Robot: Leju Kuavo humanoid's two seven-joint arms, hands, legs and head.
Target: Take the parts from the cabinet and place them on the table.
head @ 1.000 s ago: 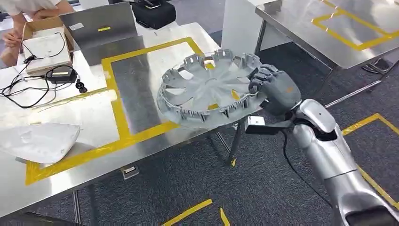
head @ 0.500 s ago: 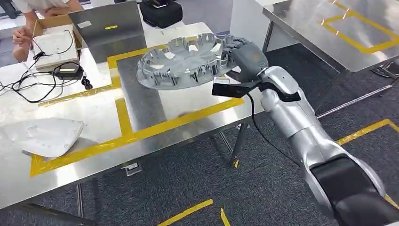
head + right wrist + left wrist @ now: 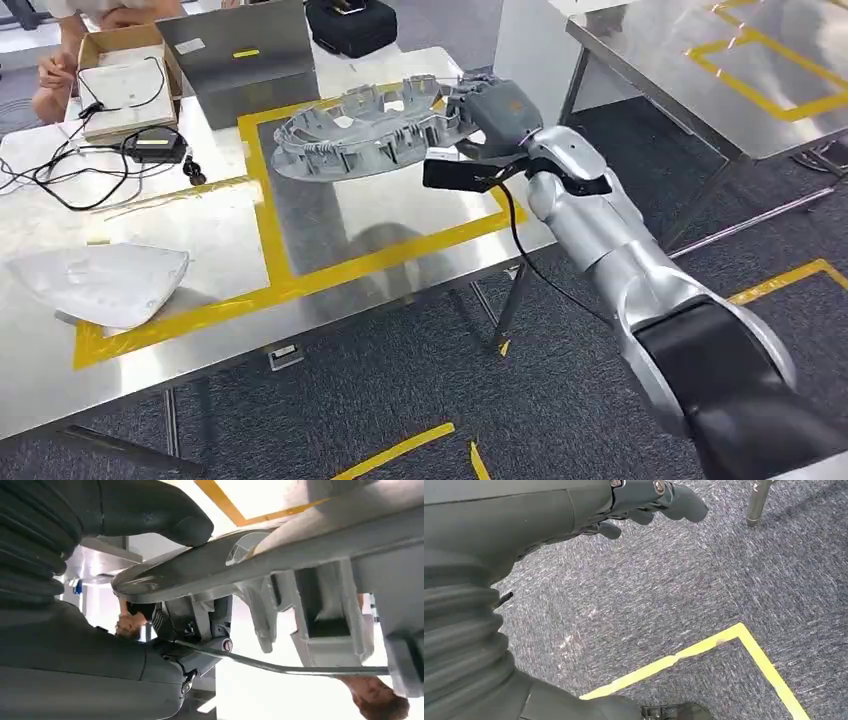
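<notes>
1. The placing step is in hand: the right hand [image 3: 497, 112] grips the wheel cover [image 3: 365, 133] by its rim and holds it in the air above the desk [image 3: 420, 215], over the square marked in yellow tape [image 3: 268, 235].
2. Next, I judge, the cover must come down flat inside the taped square before the fingers let go; it hangs tilted, so it needs levelling.
3. The cover is a grey plastic disc with spokes and a ring of upright clips, inner face up.
4. The left hand [image 3: 644, 500] hangs over the carpet, fingers loosely apart, holding nothing.
</notes>
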